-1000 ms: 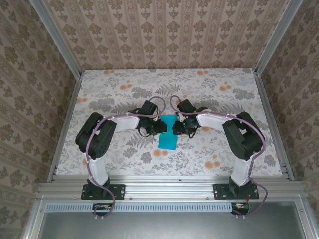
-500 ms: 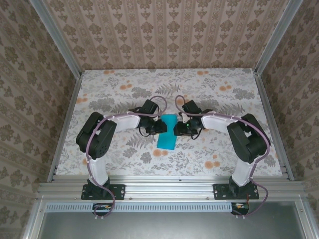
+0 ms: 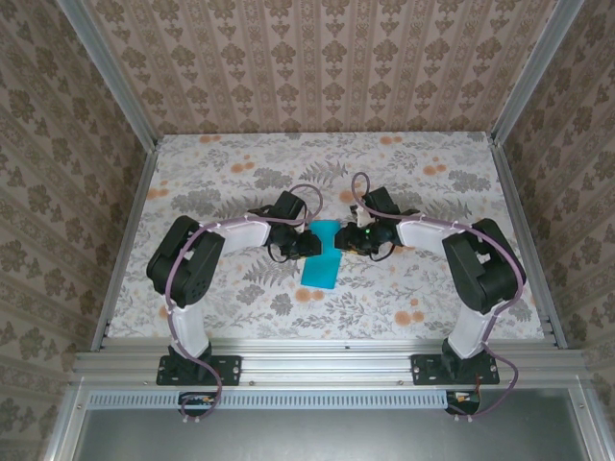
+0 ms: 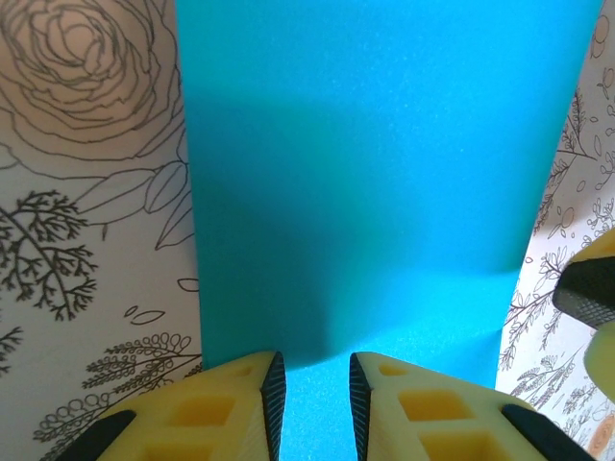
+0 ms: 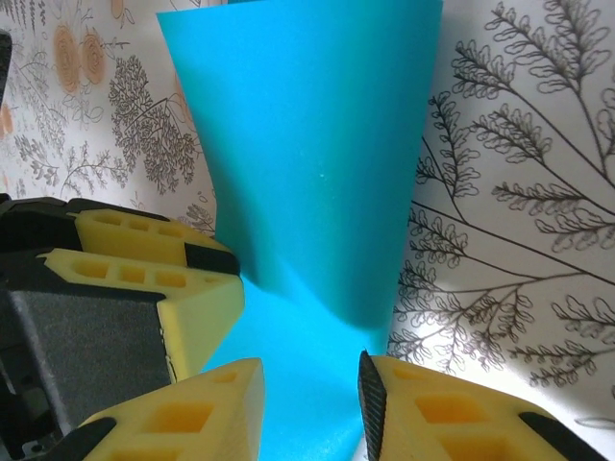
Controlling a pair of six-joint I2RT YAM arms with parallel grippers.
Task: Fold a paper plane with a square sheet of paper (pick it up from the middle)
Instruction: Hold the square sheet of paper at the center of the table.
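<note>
From overhead, the paper (image 3: 322,257) lies in the middle of the flowered table (image 3: 240,173), a teal strip longer than it is wide, its long side running away from the arm bases. The left gripper (image 3: 309,245) comes in at its left edge and the right gripper (image 3: 351,240) at its right edge, both near the far end, with the paper between them.

On the left wrist camera, the left gripper (image 4: 315,370) has its yellow fingers parted by a narrow slot, and teal shows straight through it (nothing clamped there). The paper (image 4: 384,144) spreads ahead with a darker band across it. Whether the tips touch the sheet I cannot tell. A fingertip of the right gripper (image 4: 588,288) peeks in at the right edge.

On the right wrist camera, the right gripper (image 5: 312,379) is likewise loose, its fingers apart with paper in the gap. The paper (image 5: 307,144) lifts in a bent flap ahead of it, and the left gripper's fingers (image 5: 144,240) sit just beside its left edge.
</note>
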